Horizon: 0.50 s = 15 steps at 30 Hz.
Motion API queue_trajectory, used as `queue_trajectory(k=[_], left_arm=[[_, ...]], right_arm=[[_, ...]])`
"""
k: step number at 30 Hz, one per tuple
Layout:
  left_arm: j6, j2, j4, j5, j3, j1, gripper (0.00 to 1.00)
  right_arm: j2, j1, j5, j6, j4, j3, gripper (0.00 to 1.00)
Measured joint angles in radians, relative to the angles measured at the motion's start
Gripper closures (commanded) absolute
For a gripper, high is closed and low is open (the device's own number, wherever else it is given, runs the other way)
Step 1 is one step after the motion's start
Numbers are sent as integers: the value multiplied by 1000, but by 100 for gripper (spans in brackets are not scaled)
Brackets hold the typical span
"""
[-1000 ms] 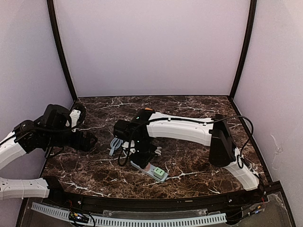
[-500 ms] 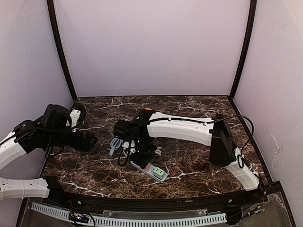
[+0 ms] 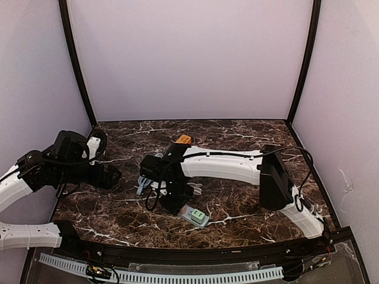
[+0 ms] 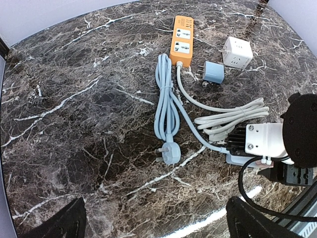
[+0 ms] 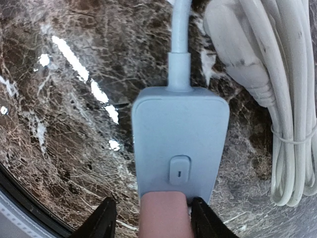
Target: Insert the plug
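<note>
Your right fingers (image 5: 103,222) stand parted either side of the plug (image 5: 163,218), a gap showing on one side. The plug is a smooth pinkish block on the grey power strip (image 5: 181,134), just below its button (image 5: 179,170). Your left fingers (image 4: 62,223) hang spread wide; their camera shows the orange strip (image 4: 181,39) and white cube (image 4: 237,49) on the desk (image 4: 74,99).

1. A lab test cell: plain pale walls (image 3: 189,59) close off the back and both sides of the frame.
2. Black corner posts (image 3: 77,65) frame it.
3. Two robot arms (image 3: 225,164) are bolted at the bottom edge of a marble-patterned table (image 3: 237,133), beside a slotted cable duct (image 3: 177,277).
</note>
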Motion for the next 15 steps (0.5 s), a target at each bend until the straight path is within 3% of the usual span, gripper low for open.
queue_trajectory(k=[3, 15], left_arm=[[0, -2, 0, -1, 0, 0, 1], [0, -11, 0, -8, 0, 0, 1]], right_arm=[[3, 6, 6, 21, 10, 3, 26], [-11, -1, 41, 79, 14, 3, 19]])
